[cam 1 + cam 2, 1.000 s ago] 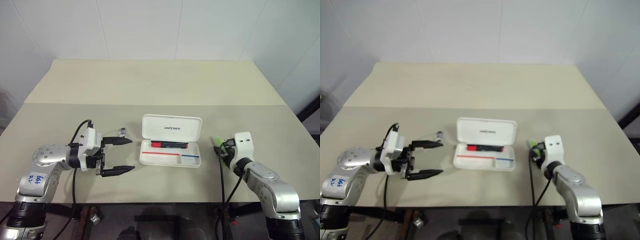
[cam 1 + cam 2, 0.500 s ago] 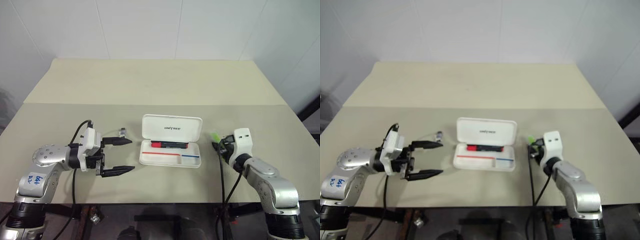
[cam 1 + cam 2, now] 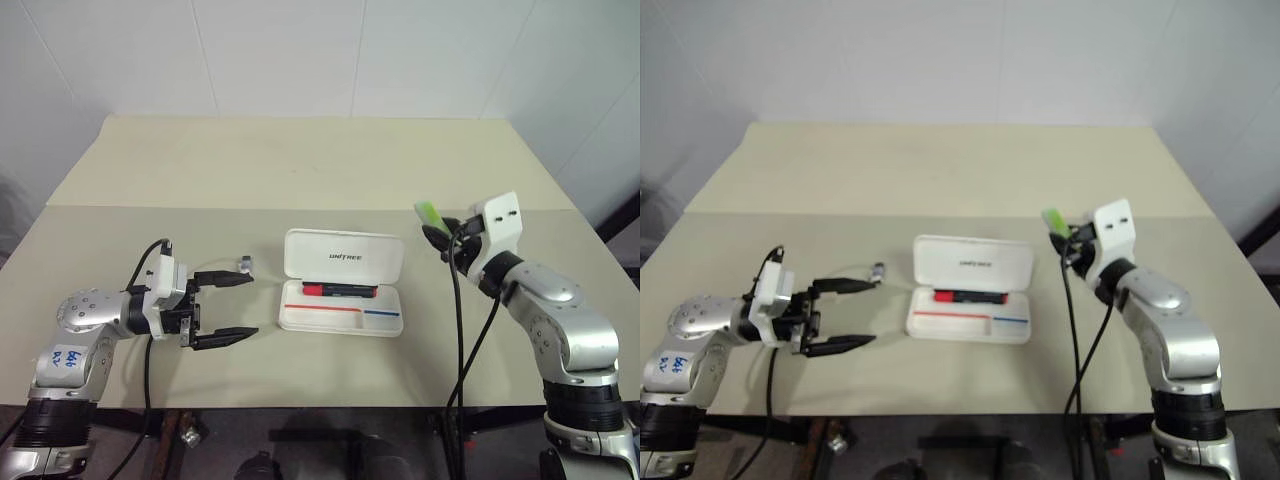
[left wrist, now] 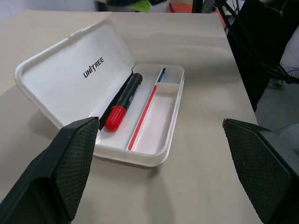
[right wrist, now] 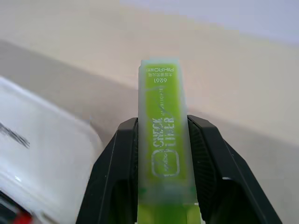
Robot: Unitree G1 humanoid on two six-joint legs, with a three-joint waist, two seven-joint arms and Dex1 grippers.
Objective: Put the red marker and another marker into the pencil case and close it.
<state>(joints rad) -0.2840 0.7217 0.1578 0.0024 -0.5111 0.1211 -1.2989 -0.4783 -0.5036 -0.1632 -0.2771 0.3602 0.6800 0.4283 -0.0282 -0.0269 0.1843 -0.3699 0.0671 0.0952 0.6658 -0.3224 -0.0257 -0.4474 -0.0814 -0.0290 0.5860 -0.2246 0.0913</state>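
Above table (image 3: 300, 170): green marker (image 5: 163, 140) in R claw (image 3: 436, 235).

You face a pale beige table (image 3: 300, 160) with a seam across its middle, pushed against a plain white panelled wall (image 3: 300, 50) under even light, with a dark floor (image 3: 320, 450) showing below its near edge.

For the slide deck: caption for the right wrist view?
Right gripper shut on green marker, beside the open case.
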